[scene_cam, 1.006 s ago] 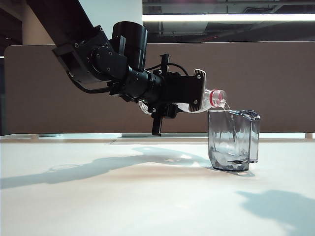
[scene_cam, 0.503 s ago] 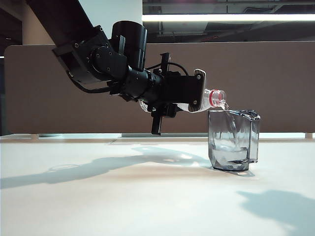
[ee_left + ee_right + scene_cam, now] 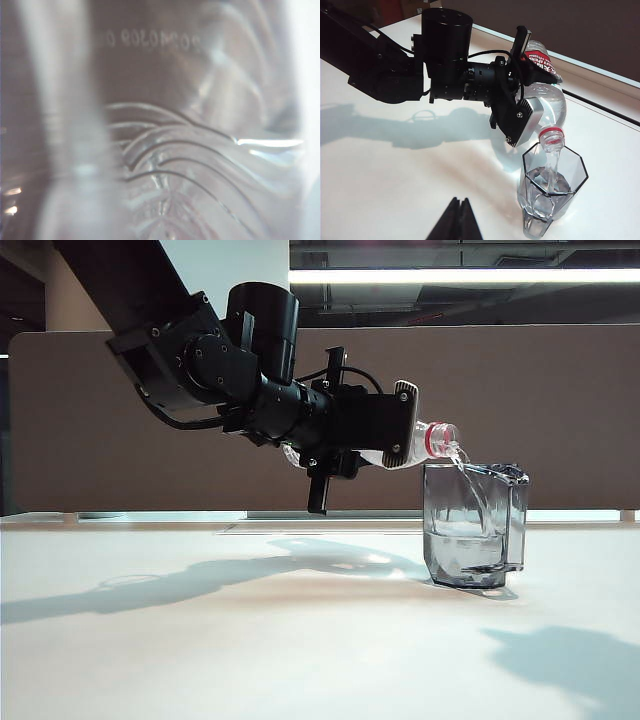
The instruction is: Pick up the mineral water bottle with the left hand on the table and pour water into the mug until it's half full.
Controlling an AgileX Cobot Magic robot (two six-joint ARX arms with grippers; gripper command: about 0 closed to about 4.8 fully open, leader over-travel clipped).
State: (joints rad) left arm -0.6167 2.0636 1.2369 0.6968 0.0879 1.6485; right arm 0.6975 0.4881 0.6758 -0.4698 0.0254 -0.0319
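Left pincer (image 3: 529, 95) grips tilted clear plastic mineral water bottle (image 3: 547, 102) over smoky faceted mug (image 3: 475, 525); right pincer (image 3: 456, 220) idle, closed; late un-tilting risks overfilling.

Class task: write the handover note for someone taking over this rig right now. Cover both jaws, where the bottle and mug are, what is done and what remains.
Left gripper: jaws shut on the mineral water bottle, held tipped above the table, its mouth over the mug.
Right gripper: jaws shut, empty, parked near the table's edge, well short of the mug.
Done: bottle picked up, cap off, water streaming into the mug.
Water level: roughly a third to nearly half in the exterior view.
Left: keep pouring a little until half full, then tip the bottle upright. Watch the stream near the rim.
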